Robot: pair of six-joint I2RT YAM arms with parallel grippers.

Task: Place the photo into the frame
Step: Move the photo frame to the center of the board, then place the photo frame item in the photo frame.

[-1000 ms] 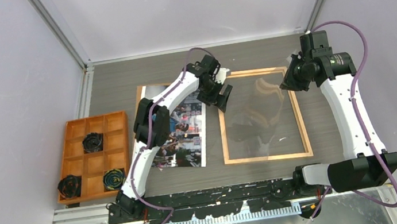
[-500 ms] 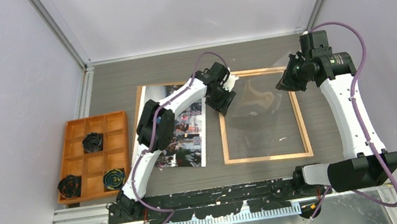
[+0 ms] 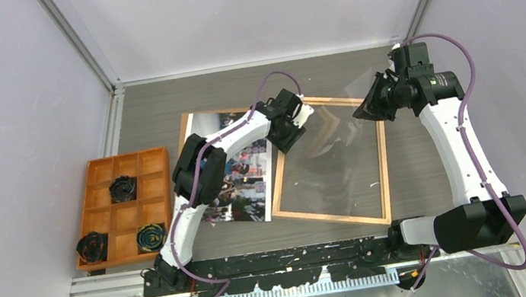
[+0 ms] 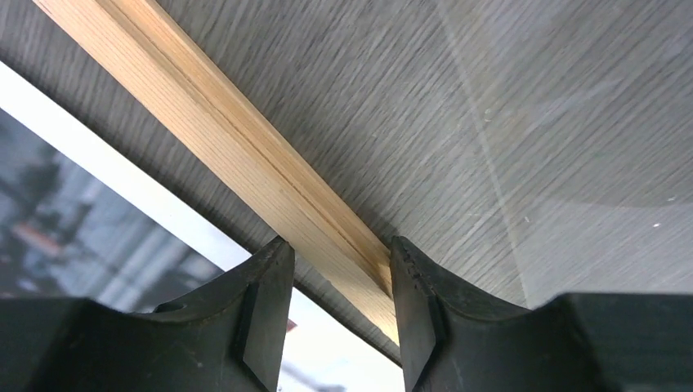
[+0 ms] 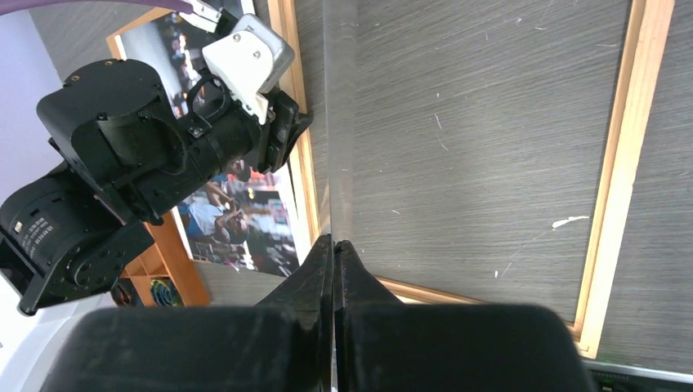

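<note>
Hands: left hand straddling strip of thin light-orange wooden rectangular frame, clamp unclear; right hand pinching clear transparent sheet. Best approach: holding sheet high, easing frame gently, sparing colourful crowd-scene paper photo.

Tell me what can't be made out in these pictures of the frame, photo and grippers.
The photo: top view, the left arm crosses it; left wrist view blurs it.
The left gripper: left wrist view, fingers flank the frame strip; pinching or straddling, unclear.
The clear sheet: right wrist view, edge-on in the shut right gripper; top view, only glare.
The dark items in the tray: top view, too small to identify.
</note>
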